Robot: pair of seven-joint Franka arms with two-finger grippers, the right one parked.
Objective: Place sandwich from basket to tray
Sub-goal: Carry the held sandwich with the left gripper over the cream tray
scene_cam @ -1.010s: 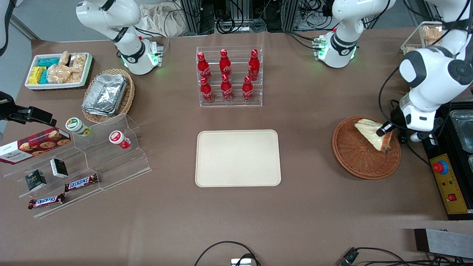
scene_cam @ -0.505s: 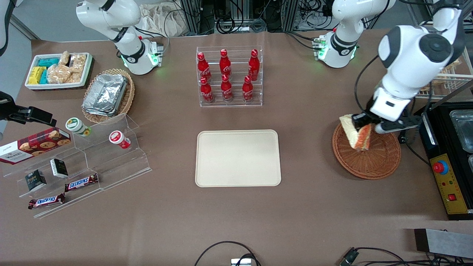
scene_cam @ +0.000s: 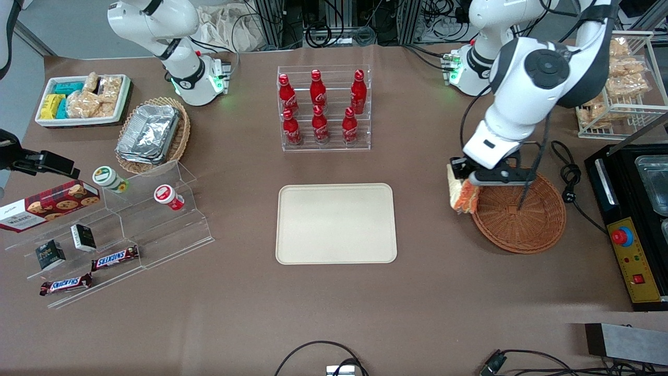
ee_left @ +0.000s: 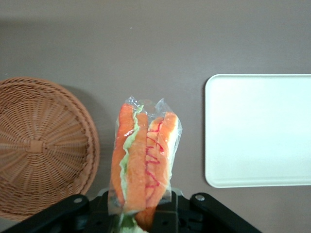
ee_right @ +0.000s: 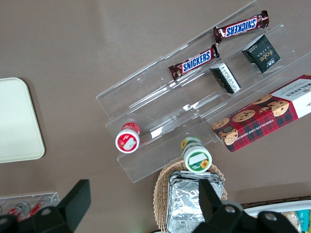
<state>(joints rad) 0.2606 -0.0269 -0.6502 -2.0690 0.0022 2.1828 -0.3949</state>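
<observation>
My left gripper (scene_cam: 466, 179) is shut on the wrapped sandwich (scene_cam: 462, 193) and holds it in the air over the rim of the round reddish-brown basket (scene_cam: 527, 224), on the tray's side of it. In the left wrist view the sandwich (ee_left: 144, 160) hangs edge-on, orange and green filling showing, clamped between the black fingers (ee_left: 192, 208). The basket (ee_left: 34, 150) holds nothing. The cream tray (scene_cam: 336, 223) lies flat in the table's middle, with bare table between it and the sandwich; it also shows in the left wrist view (ee_left: 262, 128).
A clear rack of red cola bottles (scene_cam: 323, 107) stands farther from the camera than the tray. A black appliance with a red button (scene_cam: 634, 230) and a cable (scene_cam: 569, 177) lie beside the basket. A wire rack of bagged snacks (scene_cam: 621, 78) stands in the table's far right corner.
The gripper lifted the sandwich out of the basket and carried it toward the tray, from the basket's middle to over its rim. The basket is now bare.
</observation>
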